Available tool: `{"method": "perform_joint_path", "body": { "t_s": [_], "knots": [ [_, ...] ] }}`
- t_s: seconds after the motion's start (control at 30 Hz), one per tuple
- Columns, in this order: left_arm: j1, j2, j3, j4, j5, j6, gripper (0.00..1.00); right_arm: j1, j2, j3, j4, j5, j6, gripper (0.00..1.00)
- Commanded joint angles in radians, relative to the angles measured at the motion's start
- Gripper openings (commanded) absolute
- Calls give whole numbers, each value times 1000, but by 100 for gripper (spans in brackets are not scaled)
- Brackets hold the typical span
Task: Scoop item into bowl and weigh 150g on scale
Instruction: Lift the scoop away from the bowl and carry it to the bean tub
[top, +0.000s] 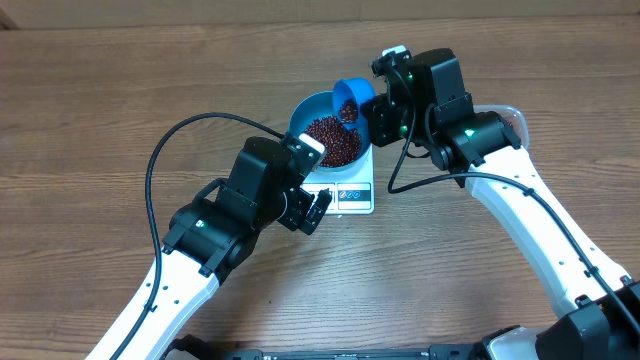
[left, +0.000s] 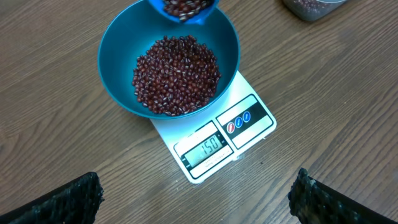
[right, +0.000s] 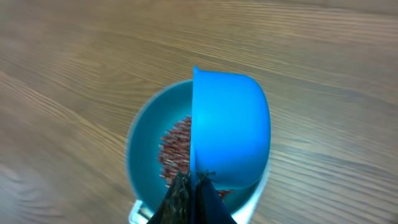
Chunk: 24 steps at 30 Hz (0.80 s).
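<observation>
The bowl (left: 118, 56) sits on the scale (left: 258, 106), at the end away from its display, with the beans (left: 177, 74) heaped inside. The scale's display reads 150. Over the bowl's rim on that same far side, the right hand (right: 193, 186) is clenched on a tilted blue scoop (right: 230, 137) with some beans in it. The left hand (left: 199, 199) hovers released on the scale's display side, above the surface (left: 50, 124).
</observation>
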Motion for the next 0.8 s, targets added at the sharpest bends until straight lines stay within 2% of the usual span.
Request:
{"method": "perform_joint_path", "body": {
  "t_s": [0.0,0.27,0.53,0.77],
  "knots": [
    [2,-13,2,2,0,9,100,2,2,18,27,-105,124,4],
    [2,-13,2,2,0,9,99,-16,2,18,138,-171,333,4],
    [2,-13,2,2,0,9,100,-170,2,18,200,-208,522,4],
    [2,-13,2,2,0,9,99,-348,2,18,181,-347,529,4]
  ]
}}
